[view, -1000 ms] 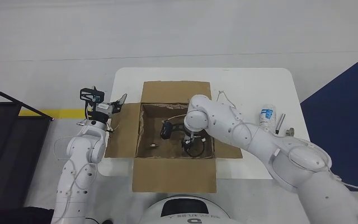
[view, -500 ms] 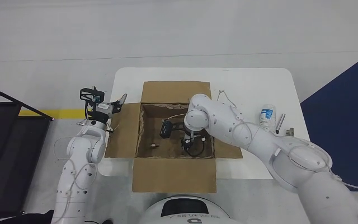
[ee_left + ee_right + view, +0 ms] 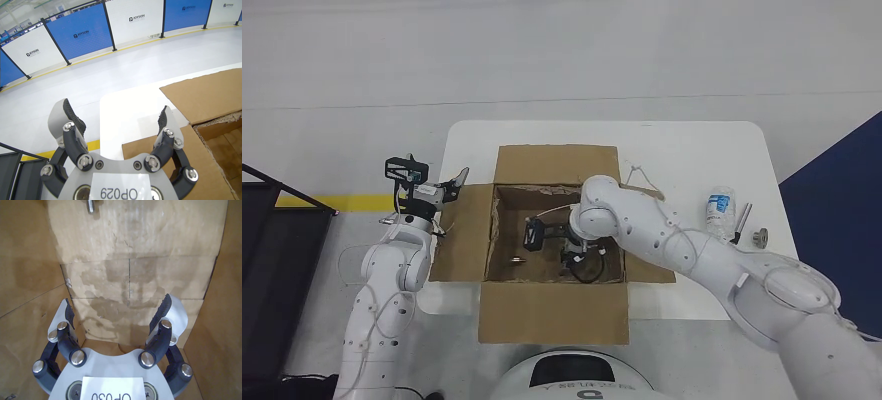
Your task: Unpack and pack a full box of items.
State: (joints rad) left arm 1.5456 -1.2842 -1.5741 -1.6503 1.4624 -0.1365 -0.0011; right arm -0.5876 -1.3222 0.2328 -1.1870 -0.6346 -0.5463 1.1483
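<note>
With the right gripper (image 3: 117, 300) spread inside the brown cardboard box (image 3: 28, 275), the threaded steel bolt (image 3: 90, 207) ahead of its jaws should be straddled squarely. The left gripper (image 3: 115, 106) is likewise spread.

A white table (image 3: 109, 132) with rounded corners lies under and just ahead of the jaws of the left gripper (image 3: 115, 107). Beyond its edge spreads a pale grey floor (image 3: 113, 75). A yellow line (image 3: 37, 154) runs on the floor below the jaws, beside a black metal frame (image 3: 11, 170). Far ahead of the jaws stands a row of blue panels (image 3: 79, 34) and white panels (image 3: 136, 20) on black posts (image 3: 108, 26), with a second yellow line (image 3: 90, 57) along their foot. A dark blue surface (image 3: 842, 170) lies past the far side of the table from these jaws.
</note>
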